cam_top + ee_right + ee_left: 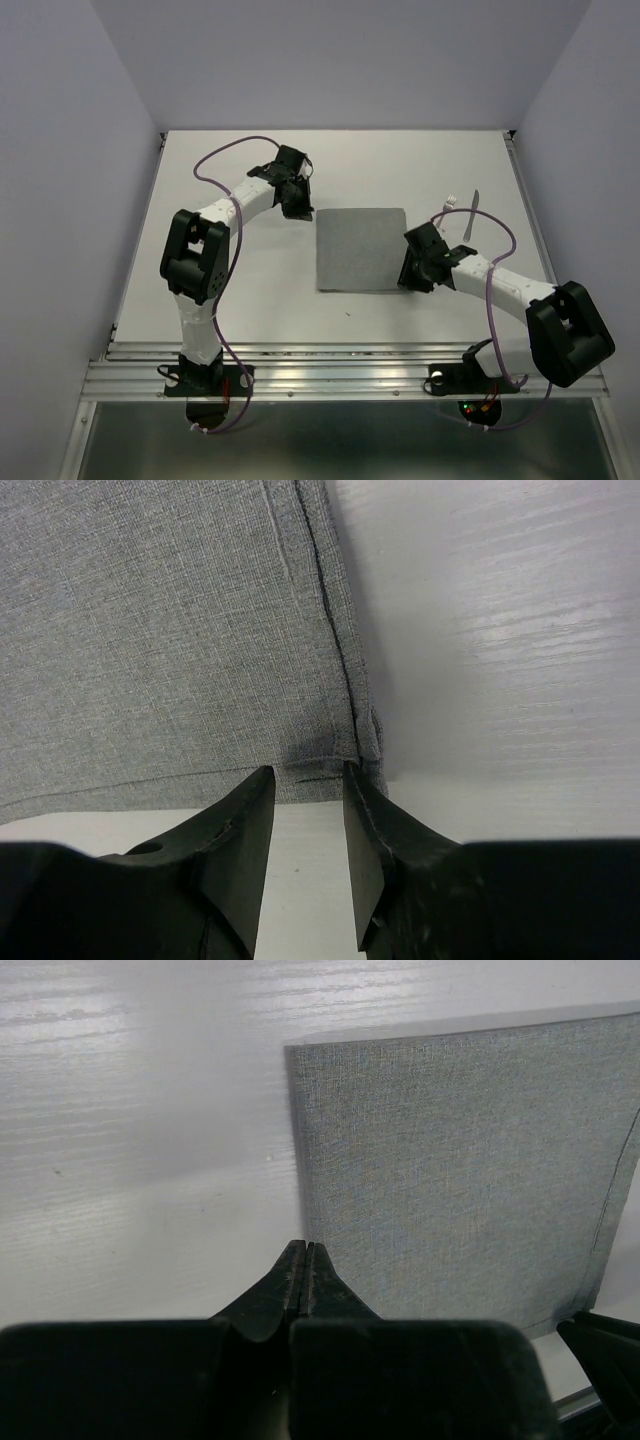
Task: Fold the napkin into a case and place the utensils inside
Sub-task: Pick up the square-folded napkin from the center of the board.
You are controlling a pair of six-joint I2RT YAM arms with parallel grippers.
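Observation:
The grey napkin (pixel 362 248) lies flat and square in the middle of the table. My left gripper (pixel 298 207) is shut on nothing; in the left wrist view its tips (pixel 305 1248) hang above the napkin's (pixel 460 1160) left edge, close to a corner. My right gripper (pixel 410 272) is open at the napkin's right near corner. In the right wrist view its fingertips (pixel 305 775) stand either side of the hemmed corner of the napkin (pixel 170 630), with the hem between them. The silver fork (pixel 451 204) and knife (pixel 472 216) lie beyond the right arm. There is no case.
The white table (pixel 230 300) has a metal rail (pixel 340 375) along its near edge and plain walls on three sides. Purple cables (pixel 225 160) loop over both arms. The right gripper's finger (pixel 605 1345) shows at the lower right of the left wrist view.

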